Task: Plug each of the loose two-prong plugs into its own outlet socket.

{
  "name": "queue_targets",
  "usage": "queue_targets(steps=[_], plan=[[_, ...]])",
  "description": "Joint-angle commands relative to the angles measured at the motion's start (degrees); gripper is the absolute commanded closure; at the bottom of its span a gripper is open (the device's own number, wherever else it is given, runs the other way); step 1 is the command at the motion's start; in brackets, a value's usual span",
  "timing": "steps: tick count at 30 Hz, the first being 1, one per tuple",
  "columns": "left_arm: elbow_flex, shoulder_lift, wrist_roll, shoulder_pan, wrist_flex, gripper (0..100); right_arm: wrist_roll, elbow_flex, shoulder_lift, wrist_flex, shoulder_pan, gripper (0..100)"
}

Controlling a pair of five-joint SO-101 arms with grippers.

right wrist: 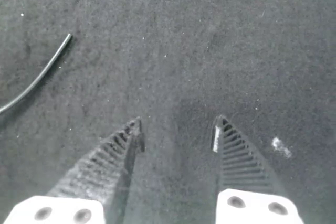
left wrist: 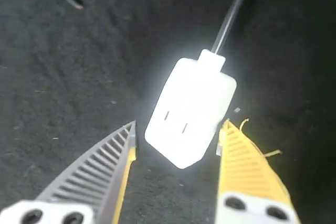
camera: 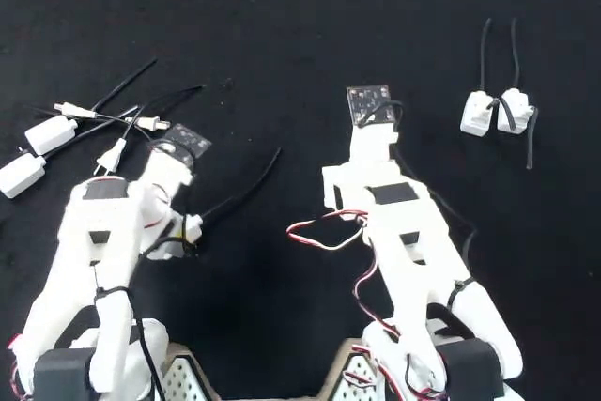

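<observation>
We judge the task barely begun: the left claw (left wrist: pixel 177 129) has its jaws apart on either side of a white rectangular plastic outlet socket with two slots (left wrist: pixel 191 111), lying on the black cloth table (camera: pixel 282 44), and they are not clamped on it. The right claw (right wrist: pixel 177 124) hangs with its jaws apart over bare cloth. The thin white two-prong plugs (camera: pixel 71 111) and two more white socket blocks (camera: pixel 51 134) lie unjoined at the table's left. We cannot tell whether either of the two white pieces (camera: pixel 495 112) side by side at the far right is mated.
</observation>
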Motion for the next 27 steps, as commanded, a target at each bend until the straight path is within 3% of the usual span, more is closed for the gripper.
queue_targets(steps=[1, 13, 23, 27], plan=[[-4.7, -0.4, -0.7, -1.0, -1.2, 75, -0.1, -3.4, -2.1, 0.4, 1.1, 79.4], [-4.7, -0.4, -0.7, -6.2, -16.5, 75, -0.1, -3.3, -2.1, 0.4, 1.1, 79.4], [-8.1, 0.2, -0.4, -10.1, -17.7, 75, -0.1, -3.3, -2.1, 0.4, 1.1, 79.4], [-10.9, 7.0, -0.6, -11.9, -19.8, 75, -0.1, -3.3, -2.1, 0.4, 1.1, 79.4]])
